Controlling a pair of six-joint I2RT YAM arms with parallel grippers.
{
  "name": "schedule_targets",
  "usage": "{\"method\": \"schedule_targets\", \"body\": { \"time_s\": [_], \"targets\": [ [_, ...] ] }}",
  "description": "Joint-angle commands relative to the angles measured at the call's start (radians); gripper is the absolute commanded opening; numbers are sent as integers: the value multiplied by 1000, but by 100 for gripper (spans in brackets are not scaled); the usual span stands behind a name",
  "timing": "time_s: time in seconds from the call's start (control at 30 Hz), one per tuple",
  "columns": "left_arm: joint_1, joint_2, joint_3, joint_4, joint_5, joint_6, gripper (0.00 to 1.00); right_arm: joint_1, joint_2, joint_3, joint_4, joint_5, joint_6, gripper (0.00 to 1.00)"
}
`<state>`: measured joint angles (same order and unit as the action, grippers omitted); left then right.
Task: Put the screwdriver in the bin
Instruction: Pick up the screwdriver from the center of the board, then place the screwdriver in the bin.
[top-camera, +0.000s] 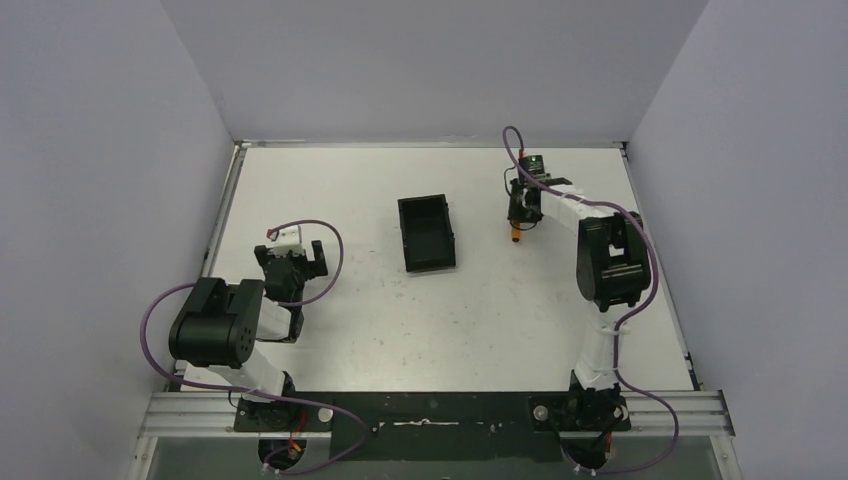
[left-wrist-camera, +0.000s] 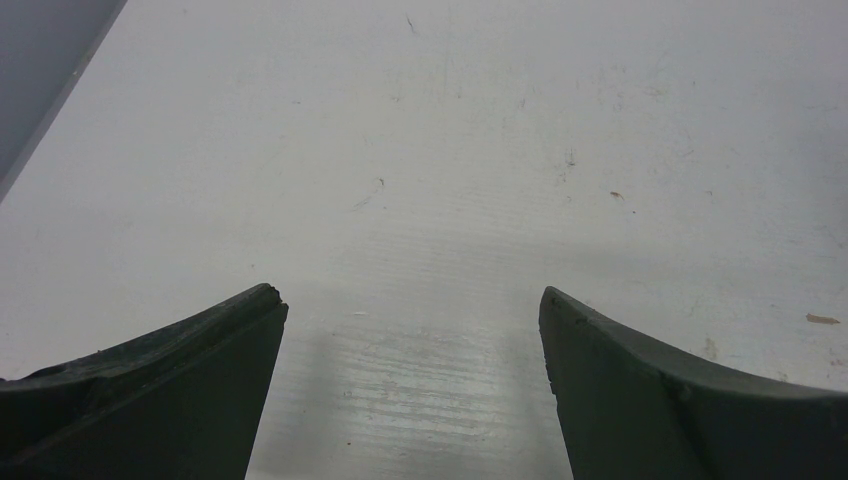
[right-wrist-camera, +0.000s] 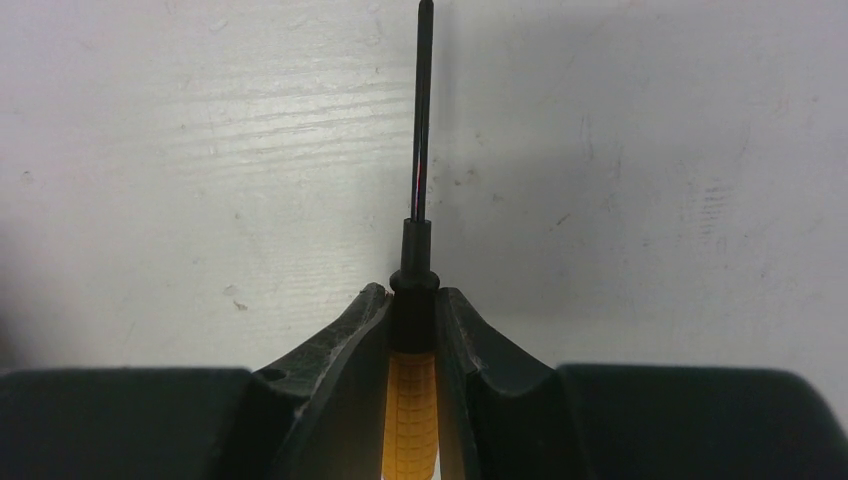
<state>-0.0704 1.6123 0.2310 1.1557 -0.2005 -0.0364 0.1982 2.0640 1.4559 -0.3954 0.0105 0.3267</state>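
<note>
The right gripper (right-wrist-camera: 412, 300) is clamped tight on the orange handle of the screwdriver (right-wrist-camera: 420, 180), at three o'clock of the bin (top-camera: 404, 235), probably to carry it across, while the left gripper (left-wrist-camera: 412, 300) hangs wide open and empty at the bin's eight o'clock.

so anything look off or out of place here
Nothing stands out. The small black rectangular plastic bin sits upright and looks empty mid-table; the orange-handled screwdriver is gripped straight in the right gripper, shaft pointing ahead. The white table shows only light scuffs.
</note>
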Motion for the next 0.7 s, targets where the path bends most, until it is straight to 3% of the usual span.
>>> {"method": "schedule_targets", "body": {
  "time_s": [0.0,0.67],
  "targets": [
    [-2,0,24,53,12,6,97,7,-151,56,-35,31,-26,0],
    [-2,0,24,54,12,7,97,15,-261,510,-364,82,-113,0]
  ]
}}
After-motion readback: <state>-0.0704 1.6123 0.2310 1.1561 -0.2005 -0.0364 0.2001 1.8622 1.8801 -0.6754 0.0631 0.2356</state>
